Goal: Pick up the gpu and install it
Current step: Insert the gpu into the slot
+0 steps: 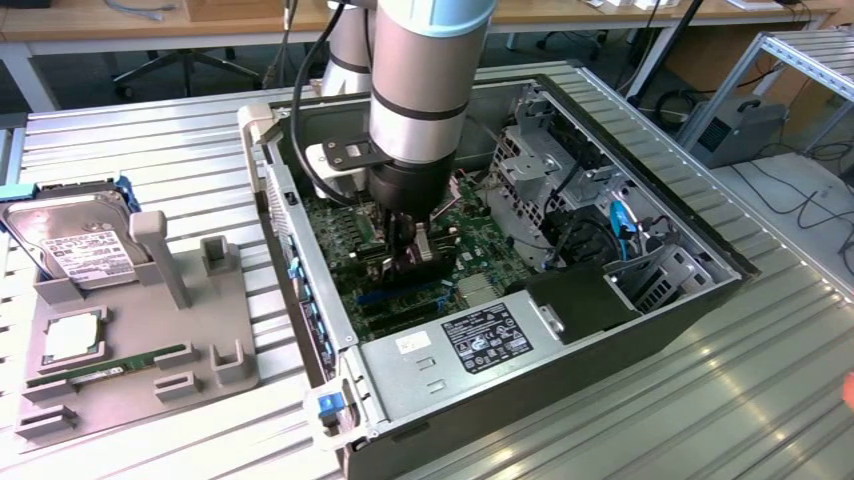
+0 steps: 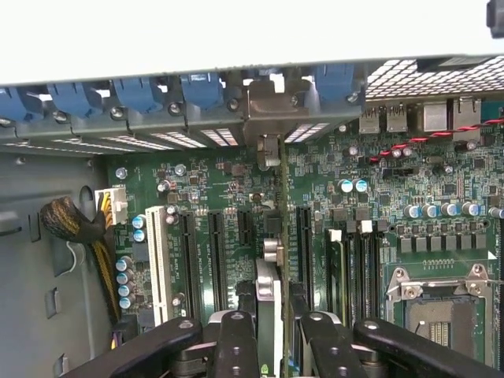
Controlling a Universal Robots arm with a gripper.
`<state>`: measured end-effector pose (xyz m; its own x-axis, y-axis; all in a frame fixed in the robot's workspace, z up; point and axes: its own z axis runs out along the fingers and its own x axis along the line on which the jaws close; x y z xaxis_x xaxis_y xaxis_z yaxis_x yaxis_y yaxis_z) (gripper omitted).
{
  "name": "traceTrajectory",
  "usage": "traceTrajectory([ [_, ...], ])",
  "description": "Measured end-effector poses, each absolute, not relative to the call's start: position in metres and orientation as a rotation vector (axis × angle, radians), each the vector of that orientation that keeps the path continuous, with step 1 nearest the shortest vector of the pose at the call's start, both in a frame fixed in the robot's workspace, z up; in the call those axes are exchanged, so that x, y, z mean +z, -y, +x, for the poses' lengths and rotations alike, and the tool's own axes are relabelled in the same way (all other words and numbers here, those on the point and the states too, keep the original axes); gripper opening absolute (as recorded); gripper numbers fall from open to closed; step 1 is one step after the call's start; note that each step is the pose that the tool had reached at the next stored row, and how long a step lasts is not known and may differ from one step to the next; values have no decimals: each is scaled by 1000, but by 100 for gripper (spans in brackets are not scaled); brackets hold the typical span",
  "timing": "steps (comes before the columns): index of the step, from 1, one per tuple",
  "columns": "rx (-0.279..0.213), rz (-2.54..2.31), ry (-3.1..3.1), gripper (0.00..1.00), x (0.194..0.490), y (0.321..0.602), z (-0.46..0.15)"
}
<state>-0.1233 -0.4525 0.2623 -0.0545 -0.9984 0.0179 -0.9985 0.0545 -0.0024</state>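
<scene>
Claw (image 2: pixel 272 331) is pinching the gpu (image 2: pixel 269 236) on edge, down inside the open computer case (image 1: pixel 694 300) over the green motherboard (image 2: pixel 441 181), so I'd keep the card dead upright, bracket lined up with the rear slot opening, and push evenly

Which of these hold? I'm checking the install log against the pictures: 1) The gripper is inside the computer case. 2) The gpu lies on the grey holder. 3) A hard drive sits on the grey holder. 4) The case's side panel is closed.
1) True: the gripper is down inside the computer case, over the motherboard.
2) False: the gpu stands edge-on between the fingers over the board's slots.
3) True: the hard drive rests on the grey holder.
4) False: the case is open.
</scene>
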Motion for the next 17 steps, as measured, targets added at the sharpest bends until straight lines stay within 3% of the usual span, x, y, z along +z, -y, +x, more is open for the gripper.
traceTrajectory([
  [17, 22, 2155, 2270, 27, 264, 452, -124],
])
